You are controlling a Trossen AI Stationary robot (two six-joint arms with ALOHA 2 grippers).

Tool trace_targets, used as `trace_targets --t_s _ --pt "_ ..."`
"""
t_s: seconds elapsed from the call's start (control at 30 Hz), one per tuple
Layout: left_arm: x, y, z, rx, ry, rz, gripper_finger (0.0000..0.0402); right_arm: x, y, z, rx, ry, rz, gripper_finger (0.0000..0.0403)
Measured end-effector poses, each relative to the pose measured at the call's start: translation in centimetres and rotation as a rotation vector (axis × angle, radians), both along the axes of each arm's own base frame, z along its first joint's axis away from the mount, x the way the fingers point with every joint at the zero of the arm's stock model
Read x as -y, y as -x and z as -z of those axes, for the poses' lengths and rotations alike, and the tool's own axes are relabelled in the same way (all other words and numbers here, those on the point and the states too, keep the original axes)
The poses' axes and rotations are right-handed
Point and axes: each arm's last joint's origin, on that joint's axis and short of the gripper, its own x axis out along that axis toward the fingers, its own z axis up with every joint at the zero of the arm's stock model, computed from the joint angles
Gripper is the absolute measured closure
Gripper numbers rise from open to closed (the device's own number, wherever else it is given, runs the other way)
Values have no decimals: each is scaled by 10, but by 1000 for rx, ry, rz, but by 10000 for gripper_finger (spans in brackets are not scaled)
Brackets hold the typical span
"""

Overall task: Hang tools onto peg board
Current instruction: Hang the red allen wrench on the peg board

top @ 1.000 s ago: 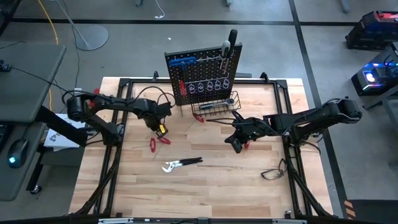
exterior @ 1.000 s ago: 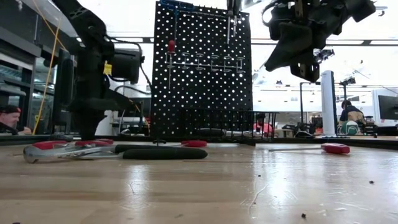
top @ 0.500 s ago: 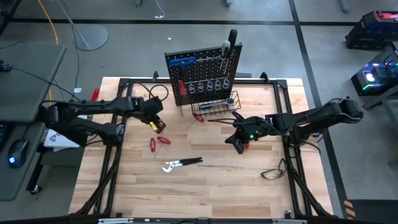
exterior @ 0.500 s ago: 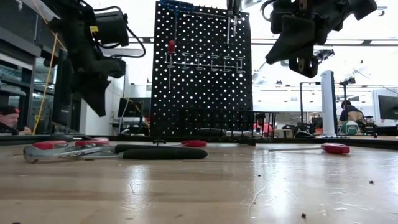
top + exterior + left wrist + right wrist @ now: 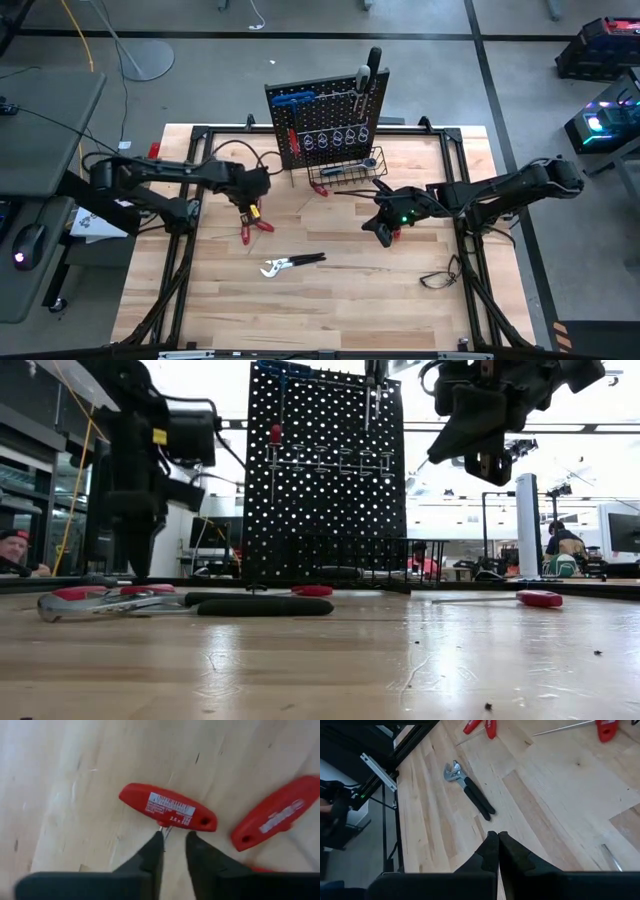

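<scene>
While the left claw (image 5: pixel 175 845) hangs low over the wooden bench (image 5: pixel 330 300) in front of the peg board (image 5: pixel 325 125), its two dark fingers (image 5: pixel 152 852) stand a narrow gap apart, astride the thin metal shaft of a red T-handled key (image 5: pixel 167 813) that lies flat on the wood. Whether the fingers touch the shaft cannot be told. A second red-handled tool (image 5: pixel 277 813) lies just beside the first, farther from the claw. From above, both red tools (image 5: pixel 252 229) sit in front of the peg board and to the left of its left edge, with the left claw (image 5: pixel 248 208) right over them.

The peg board stands upright at the back of the bench, with blue-handled keys (image 5: pixel 293 98) hung at its upper left, a black-handled tool (image 5: pixel 372 62) at its top right, a row of metal rings across its middle and a wire basket (image 5: pixel 348 172) at its foot. A black-handled wrench (image 5: pixel 290 264) lies on the bench well in front of the board, and another red-handled tool (image 5: pixel 540 598) lies to the right of it.

The right claw (image 5: pixel 498 845) hovers above the bench in front of the board's right side, its fingers pressed together and holding nothing.
</scene>
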Motion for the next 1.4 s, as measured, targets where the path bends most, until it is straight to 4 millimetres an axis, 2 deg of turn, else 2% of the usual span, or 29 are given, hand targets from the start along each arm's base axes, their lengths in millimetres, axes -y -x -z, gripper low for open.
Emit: trace_targets --t_s 0.27,0.43,0.53,0.6,0.67,0.73,0.8,1.07,1.23,1.4 --pt "-6 -12 23 -126 -16 136 194 0 0 0 -3 -19 11 403" --pt "-13 -14 40 -203 47 141 175 0 0 0 -5 -21 14 403" --pt "-17 -16 47 -210 96 156 188 0 0 0 -6 -20 13 403" --pt "-17 -16 48 -202 97 145 214 0 0 1 -9 -15 10 403" --pt "-17 -17 48 -199 88 101 267 0 0 1 -9 -2 3 403" --pt "-17 -16 49 -188 107 47 349 0 1 1 -10 11 -7 403" --pt "-16 -16 50 -181 113 -4 383 0 1 1 -9 21 -14 403" --pt "-15 -17 47 -154 162 -118 401 0 1 1 -7 44 -32 403" --pt "-21 -26 24 73 78 -185 401 0 1 1 -4 65 -49 403" --pt "-18 -24 2 203 87 -255 401 0 1 1 2 72 -56 403"
